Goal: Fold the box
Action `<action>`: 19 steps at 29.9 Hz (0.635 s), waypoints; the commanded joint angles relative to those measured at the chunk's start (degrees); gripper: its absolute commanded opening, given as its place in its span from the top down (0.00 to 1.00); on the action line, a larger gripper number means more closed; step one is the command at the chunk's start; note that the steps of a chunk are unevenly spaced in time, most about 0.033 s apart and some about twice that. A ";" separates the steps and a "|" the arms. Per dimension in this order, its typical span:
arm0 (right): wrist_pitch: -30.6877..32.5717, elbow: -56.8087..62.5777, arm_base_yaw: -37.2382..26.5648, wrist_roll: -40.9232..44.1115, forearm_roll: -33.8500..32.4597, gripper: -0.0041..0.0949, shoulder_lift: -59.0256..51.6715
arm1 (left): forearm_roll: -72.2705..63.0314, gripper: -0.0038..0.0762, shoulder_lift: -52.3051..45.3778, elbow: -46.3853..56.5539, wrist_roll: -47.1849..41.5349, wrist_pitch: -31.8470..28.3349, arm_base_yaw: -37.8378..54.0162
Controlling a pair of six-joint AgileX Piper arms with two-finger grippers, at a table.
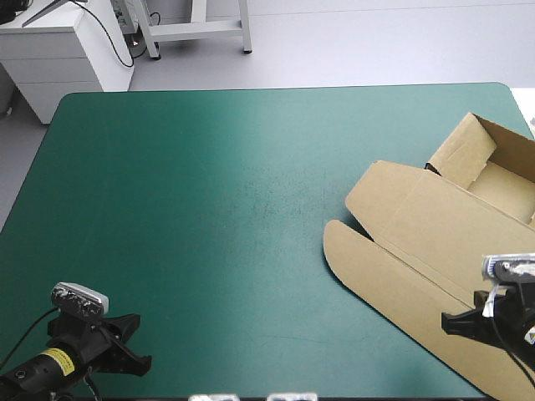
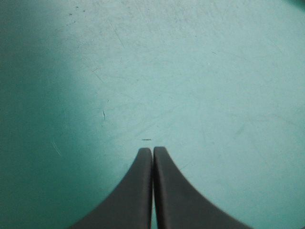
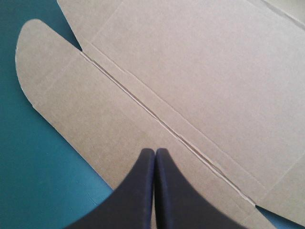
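High view: box (image 1: 435, 242) mostly flat at tabletop (image 1: 209, 209) 4 o'clock, far walls raised. Left pincer (image 2: 152, 150) pinched closed over bare top; right pincer (image 3: 155, 151) closed, empty, above board. Judged light, stiff, pre-creased; take rounded flap (image 3: 43, 62) by its edge.

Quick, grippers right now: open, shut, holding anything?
Left gripper: shut, empty, over the teal-green cover.
Right gripper: shut, empty, above the box.

We see the teal-green table (image 1: 209, 209); on its right side lies the brown box (image 1: 435, 225), mostly flat, with the walls at its far end seemingly raised.
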 commanded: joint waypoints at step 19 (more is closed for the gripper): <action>-13.69 19.13 0.09 -2.07 3.99 0.98 -6.86 | -1.16 0.96 0.17 -1.46 0.16 -2.95 -0.13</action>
